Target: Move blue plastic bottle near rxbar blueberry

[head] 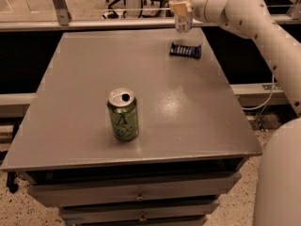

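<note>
1. The gripper [181,8] is gripping the blue plastic bottle [183,25], fingers closed around it, just beyond the rxbar blueberry [185,50].
2. Only setting down and releasing appear to be remaining.

No text can be read. The can [123,116], centre left, bears pale markings that cannot be made out, as does the bar [185,51], upper right. The gripper [181,8], top right of centre, clasps the bottle [183,23]; its label shows no legible words.

Gripper [181,9] aloft at back, clamped
</note>
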Controlling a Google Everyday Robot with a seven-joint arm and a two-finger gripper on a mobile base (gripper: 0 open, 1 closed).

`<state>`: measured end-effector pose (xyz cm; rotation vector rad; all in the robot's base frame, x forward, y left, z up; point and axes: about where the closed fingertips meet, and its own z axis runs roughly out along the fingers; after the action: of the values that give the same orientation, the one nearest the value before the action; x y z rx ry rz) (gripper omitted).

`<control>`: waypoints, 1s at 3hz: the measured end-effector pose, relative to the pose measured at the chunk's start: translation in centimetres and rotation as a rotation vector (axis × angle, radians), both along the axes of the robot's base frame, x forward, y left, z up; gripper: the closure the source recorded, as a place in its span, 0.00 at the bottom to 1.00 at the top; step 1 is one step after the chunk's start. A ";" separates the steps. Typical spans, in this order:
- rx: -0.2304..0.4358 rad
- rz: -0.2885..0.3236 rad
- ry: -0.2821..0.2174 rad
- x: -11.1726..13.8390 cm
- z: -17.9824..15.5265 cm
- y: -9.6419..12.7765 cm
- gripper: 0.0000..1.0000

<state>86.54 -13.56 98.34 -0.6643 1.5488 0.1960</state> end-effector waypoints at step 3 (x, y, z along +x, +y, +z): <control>0.042 -0.067 0.126 0.9 -3.6 -1.4 1.00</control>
<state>87.45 -14.94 94.74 -0.5755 1.6811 0.2232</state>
